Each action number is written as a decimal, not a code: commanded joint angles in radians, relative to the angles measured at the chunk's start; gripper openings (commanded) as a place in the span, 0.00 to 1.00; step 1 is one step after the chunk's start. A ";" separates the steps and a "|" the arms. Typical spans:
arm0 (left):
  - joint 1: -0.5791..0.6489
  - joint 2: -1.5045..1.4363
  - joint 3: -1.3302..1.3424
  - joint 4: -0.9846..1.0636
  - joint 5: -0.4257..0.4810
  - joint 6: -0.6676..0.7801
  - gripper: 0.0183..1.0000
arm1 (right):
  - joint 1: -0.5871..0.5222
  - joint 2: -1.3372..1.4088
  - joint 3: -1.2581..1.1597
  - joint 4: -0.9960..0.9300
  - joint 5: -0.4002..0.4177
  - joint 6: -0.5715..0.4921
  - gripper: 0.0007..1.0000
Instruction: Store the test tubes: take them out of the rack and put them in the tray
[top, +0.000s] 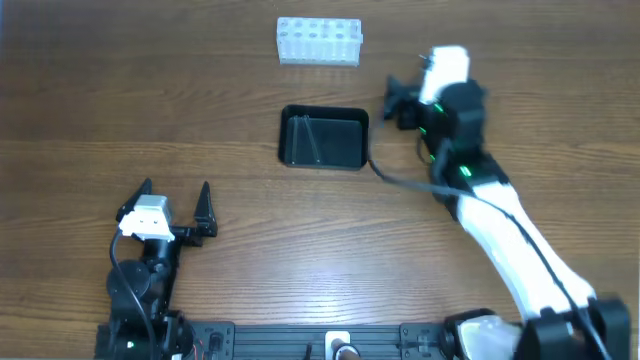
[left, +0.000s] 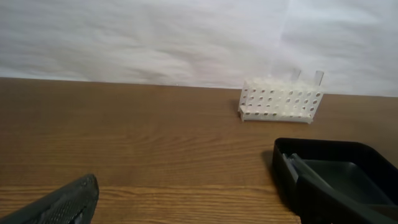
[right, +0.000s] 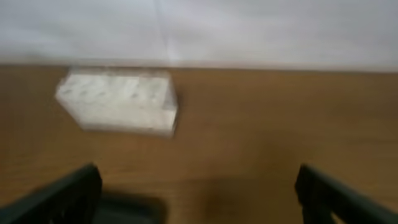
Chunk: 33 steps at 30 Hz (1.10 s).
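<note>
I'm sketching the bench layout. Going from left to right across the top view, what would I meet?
left gripper → tray → right gripper

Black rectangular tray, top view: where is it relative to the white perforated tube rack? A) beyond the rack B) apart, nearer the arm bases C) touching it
B: a clear gap separates the black rectangular tray from the white perforated tube rack, and the tray lies lower in the top view.
</note>
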 joint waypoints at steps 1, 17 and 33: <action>0.005 -0.006 -0.006 -0.001 0.013 0.018 1.00 | 0.098 0.193 0.243 -0.121 -0.013 0.008 0.99; 0.005 -0.006 -0.006 -0.001 0.013 0.018 1.00 | 0.272 0.658 0.841 -0.423 0.161 0.178 0.95; 0.005 -0.006 -0.006 -0.001 0.013 0.018 1.00 | 0.271 0.863 1.020 -0.363 0.317 0.245 0.92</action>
